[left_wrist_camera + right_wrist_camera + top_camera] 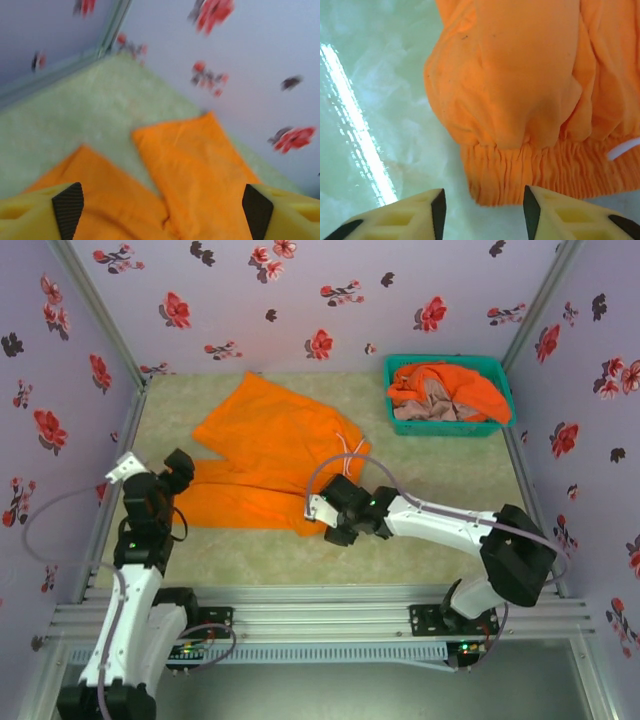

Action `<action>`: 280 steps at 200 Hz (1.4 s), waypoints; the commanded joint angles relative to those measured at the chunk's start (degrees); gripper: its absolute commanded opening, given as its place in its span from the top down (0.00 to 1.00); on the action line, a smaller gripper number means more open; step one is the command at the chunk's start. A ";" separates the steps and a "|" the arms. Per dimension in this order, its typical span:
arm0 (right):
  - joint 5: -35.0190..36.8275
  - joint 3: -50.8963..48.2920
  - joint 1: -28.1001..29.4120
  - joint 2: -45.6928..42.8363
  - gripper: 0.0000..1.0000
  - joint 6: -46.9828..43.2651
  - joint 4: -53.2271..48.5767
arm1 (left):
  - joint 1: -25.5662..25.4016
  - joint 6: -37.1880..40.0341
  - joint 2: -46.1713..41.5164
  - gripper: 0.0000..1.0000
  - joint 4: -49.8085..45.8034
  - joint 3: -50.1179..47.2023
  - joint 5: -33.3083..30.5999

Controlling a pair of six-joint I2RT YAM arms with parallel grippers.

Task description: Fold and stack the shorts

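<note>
One orange shorts is spread unfolded on the bench, legs splayed. Two other shorts are left in the basket. Nothing is stacked, so all folding is judged outstanding. The left claw is released over the legs, the right claw released at the waistband.

The pale green table carries spread orange shorts and a teal basket at its far right corner.
</note>
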 commanded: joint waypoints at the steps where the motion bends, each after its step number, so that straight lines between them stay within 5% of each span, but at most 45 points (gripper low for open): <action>1: -0.27 1.03 0.93 -4.55 0.40 2.60 -5.11 | -0.15 3.18 -0.69 0.01 -5.34 7.24 -3.67; 37: -6.38 -0.66 0.92 -13.66 0.01 8.35 1.36 | -0.15 1.83 4.59 0.01 -9.81 9.85 3.17; 69: -6.95 -1.01 -0.27 -15.69 0.01 24.33 14.79 | -0.15 -1.30 12.49 0.01 -9.11 8.28 9.61; 118: -1.00 12.37 -3.74 -0.37 0.01 48.00 -1.79 | 0.66 -5.66 22.77 0.01 -13.38 8.50 11.43; 150: -7.87 8.83 -4.32 3.20 0.01 58.15 8.20 | 1.26 -7.07 23.94 0.01 -10.41 6.38 12.64; 209: -18.57 9.41 -3.36 15.87 0.02 60.26 11.28 | 2.26 -6.48 22.41 0.01 -8.22 5.31 12.81; 280: -9.09 1.44 -15.53 10.96 0.02 51.38 -2.89 | 3.57 -6.38 20.77 0.01 -12.54 6.02 12.46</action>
